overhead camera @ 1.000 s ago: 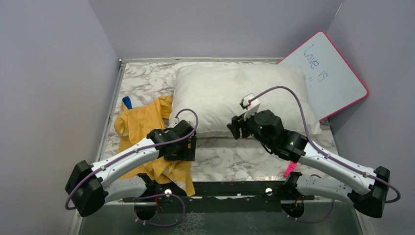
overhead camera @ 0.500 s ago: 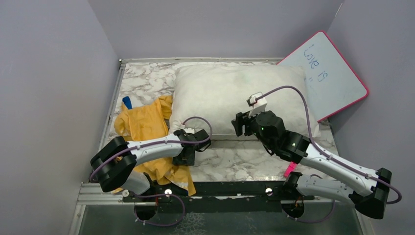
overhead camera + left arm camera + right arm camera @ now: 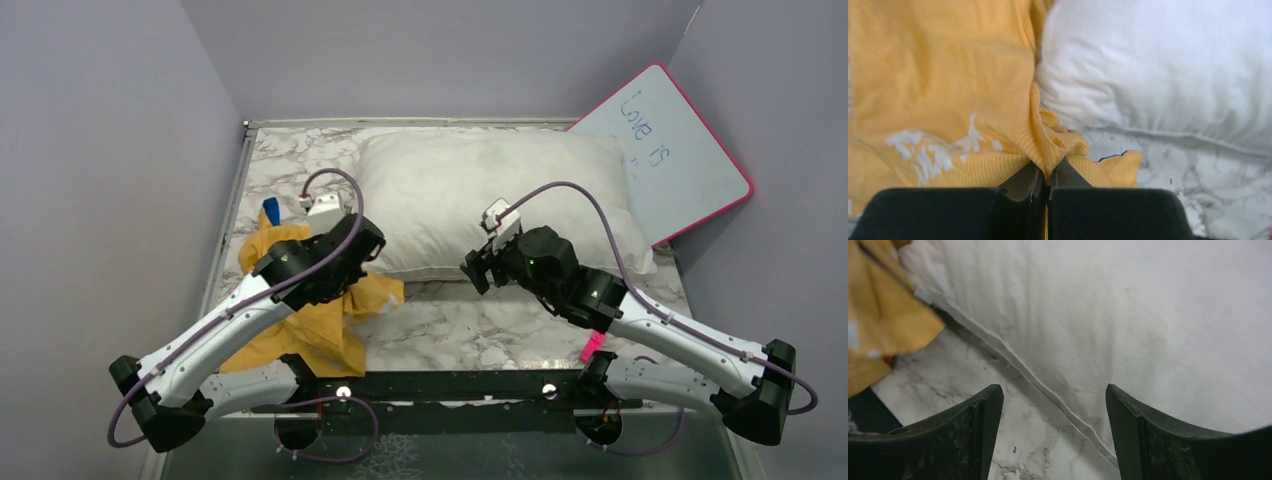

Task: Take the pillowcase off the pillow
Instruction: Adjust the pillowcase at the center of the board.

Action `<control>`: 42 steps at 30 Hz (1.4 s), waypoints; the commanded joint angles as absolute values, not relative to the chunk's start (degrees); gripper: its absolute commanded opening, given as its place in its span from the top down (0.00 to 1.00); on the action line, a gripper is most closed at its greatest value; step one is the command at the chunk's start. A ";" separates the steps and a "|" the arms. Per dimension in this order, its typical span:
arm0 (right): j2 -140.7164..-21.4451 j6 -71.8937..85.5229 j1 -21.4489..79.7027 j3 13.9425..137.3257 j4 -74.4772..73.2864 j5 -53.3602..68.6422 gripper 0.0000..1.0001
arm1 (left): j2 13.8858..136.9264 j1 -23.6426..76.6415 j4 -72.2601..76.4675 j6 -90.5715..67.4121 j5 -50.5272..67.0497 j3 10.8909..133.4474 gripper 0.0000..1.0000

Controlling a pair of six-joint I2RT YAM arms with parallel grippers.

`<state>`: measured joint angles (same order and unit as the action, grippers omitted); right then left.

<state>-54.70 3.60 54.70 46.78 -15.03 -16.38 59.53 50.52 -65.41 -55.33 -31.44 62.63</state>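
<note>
Entry: pillowcase [image 3: 320,335], thin orange-yellow cloth, finely ribbed, with white lettering. It lies crumpled at 8 o'clock on the marble desk [image 3: 470,325], its folds abutting the left end of the pillow. Left claw [image 3: 1048,172]: closed tight on a raised fold of this cloth. Since a second ago, we note that the left arm has risen from low over the desk and swung toward 10 o'clock, dragging the cloth leftward. Pillow [image 3: 470,185]: plump, white, faintly wrinkled, with a piped seam, lying bare at 12 o'clock. We judge the cover fully off, with some handling and the release remaining. Right claw [image 3: 1053,390]: spread wide and empty, over the pillow's near seam.
</note>
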 commanded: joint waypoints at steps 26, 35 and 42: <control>-96.13 -39.93 63.72 55.87 23.64 -24.69 0.55 | 68.44 -1.79 -54.39 -15.17 -31.52 72.07 1.00; -88.22 -24.21 63.72 65.60 11.02 -20.54 0.99 | 69.06 -3.64 -47.74 -16.90 -21.18 65.10 0.98; -75.91 -17.58 63.72 60.79 5.39 -12.84 0.99 | 77.02 -7.06 -36.28 -22.61 -7.40 64.59 1.00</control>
<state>-84.01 -24.49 63.44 61.76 6.94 -18.31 72.03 -4.82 -46.09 -18.11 -18.04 63.83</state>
